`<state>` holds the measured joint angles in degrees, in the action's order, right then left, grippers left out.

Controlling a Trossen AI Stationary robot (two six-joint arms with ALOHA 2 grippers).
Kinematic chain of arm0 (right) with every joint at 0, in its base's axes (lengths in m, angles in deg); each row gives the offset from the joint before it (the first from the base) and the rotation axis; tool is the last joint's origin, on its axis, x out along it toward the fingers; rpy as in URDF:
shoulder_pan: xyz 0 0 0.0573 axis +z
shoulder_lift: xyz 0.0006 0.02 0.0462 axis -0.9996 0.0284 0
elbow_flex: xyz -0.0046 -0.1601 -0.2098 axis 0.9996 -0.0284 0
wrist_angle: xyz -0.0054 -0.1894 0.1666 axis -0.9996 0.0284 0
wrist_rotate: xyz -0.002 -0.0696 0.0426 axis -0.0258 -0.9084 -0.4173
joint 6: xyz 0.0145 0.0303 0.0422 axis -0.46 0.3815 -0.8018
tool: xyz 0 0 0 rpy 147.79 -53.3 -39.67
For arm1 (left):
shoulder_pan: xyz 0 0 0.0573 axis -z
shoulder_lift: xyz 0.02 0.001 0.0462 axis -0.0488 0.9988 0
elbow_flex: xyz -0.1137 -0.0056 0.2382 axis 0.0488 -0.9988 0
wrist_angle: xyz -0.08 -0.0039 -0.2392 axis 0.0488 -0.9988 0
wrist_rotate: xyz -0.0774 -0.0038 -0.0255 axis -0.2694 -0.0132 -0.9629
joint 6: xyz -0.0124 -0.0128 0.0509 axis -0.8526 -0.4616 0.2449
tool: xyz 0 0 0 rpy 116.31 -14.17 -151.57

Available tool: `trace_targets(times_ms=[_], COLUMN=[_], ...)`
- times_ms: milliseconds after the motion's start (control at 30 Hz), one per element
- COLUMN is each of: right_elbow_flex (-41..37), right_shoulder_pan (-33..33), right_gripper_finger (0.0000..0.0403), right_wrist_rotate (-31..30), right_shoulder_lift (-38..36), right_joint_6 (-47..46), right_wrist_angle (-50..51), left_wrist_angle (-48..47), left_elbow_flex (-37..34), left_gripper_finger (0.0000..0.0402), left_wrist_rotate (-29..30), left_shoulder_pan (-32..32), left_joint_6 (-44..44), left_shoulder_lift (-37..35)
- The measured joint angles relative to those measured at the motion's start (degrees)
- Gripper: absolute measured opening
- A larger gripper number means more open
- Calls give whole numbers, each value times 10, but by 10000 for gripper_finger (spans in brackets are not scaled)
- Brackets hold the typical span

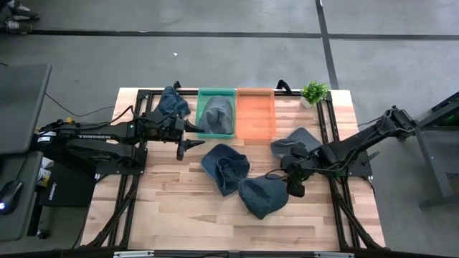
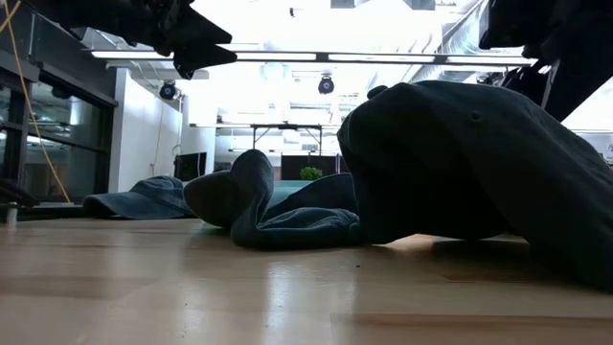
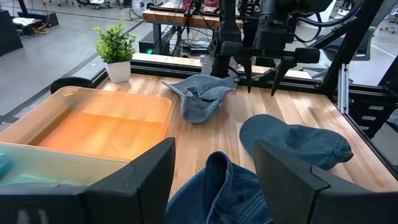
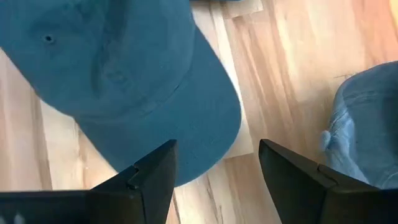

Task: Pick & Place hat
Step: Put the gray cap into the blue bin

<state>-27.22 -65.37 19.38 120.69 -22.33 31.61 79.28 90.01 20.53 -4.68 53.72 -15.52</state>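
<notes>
Several blue denim hats lie on the wooden table. One hat lies near the front, seen with its brim in the right wrist view. My right gripper hangs open above that brim, pointing steeply down, touching nothing. Another hat lies crumpled at the centre, a third to the right. One hat sits in the green bin. My left gripper is open, held level above the table beside the green bin.
An orange bin stands next to the green one at the far edge. A small potted plant sits at the far right corner. One more hat lies at the far left by the left arm. Black rails run along the table's sides.
</notes>
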Motion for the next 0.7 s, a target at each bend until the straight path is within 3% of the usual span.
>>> trace_targets(times_ms=[200, 433, 700], right_elbow_flex=[16, 106, 109], right_shoulder_pan=[-2, 11, 11], right_gripper_finger=[220, 220, 237], right_wrist_rotate=[-5, -73, -63], right_shoulder_lift=[39, 94, 147], right_joint_6=[-16, -13, -42], right_wrist_angle=[73, 221, 270], left_wrist_angle=[0, 0, 0], left_elbow_flex=[0, 0, 0], left_gripper_finger=[214, 214, 214], left_wrist_rotate=[0, 0, 0], left_shoulder_pan=[0, 0, 0], left_joint_6=[0, 0, 0], left_shoulder_lift=[0, 0, 0])
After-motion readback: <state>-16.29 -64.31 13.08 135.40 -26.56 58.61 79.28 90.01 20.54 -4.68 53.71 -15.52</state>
